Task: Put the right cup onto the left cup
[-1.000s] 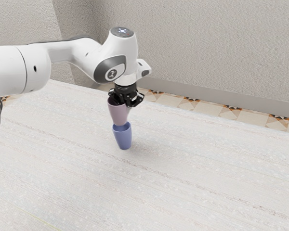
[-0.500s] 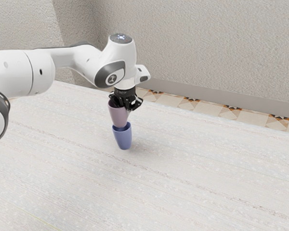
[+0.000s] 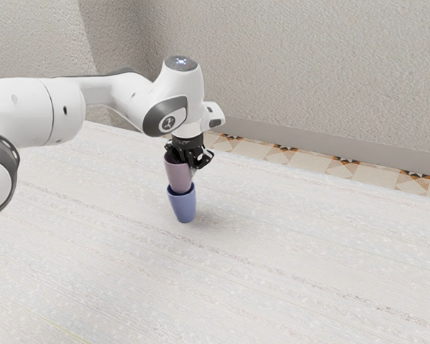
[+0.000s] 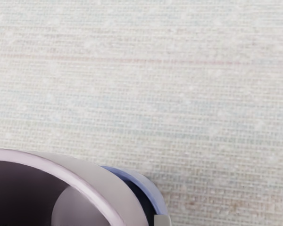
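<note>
Pink cup [image 3: 178, 175] apparently within blue rim [image 4: 142, 182].

Looking from well back beside the arm [image 3: 100, 89], down across the table [image 3: 287, 265] to the far wall [image 3: 308, 72] in the exterior view, and steeply down from close above the pink cup [image 3: 178, 175] in the wrist view, sharing pink cup, blue cup [image 3: 183, 208] and table.

Walls [image 3: 308, 64]: rough-textured, grey-beige, joined at a corner toward the exterior view's left. Skirting [image 3: 330, 144]: plain grey, fitted along the wall's foot. Floor [image 3: 315, 161]: laid with cream tiles, patterned in brown and black. Table [image 3: 287, 272]: finished in pale, streaked, woven-looking texture, brightly lit.
</note>
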Action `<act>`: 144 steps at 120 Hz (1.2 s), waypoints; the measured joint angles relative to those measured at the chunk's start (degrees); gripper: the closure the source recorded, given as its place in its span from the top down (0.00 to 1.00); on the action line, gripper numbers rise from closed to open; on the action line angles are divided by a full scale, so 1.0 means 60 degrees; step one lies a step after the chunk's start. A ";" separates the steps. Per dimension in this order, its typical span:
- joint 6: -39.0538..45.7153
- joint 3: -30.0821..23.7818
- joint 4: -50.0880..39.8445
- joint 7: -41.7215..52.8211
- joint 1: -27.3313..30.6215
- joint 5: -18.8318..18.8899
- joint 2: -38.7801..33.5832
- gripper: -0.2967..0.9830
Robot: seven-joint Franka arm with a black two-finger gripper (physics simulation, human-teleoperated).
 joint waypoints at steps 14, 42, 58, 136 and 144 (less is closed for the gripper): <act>0.0041 0.0001 -0.0017 0.0093 -0.0009 -0.0048 0.0018 0.27; 0.0080 0.0001 -0.0021 0.0279 -0.0012 -0.0240 0.0029 0.60; 0.0088 0.0001 -0.0021 0.0356 -0.0015 -0.0263 0.0029 0.68; -0.2304 0.0295 -0.1090 0.0571 -0.0019 -0.1433 -0.3863 0.76; -0.2989 0.0606 -0.1186 0.0617 0.0012 -0.1638 -0.4591 0.76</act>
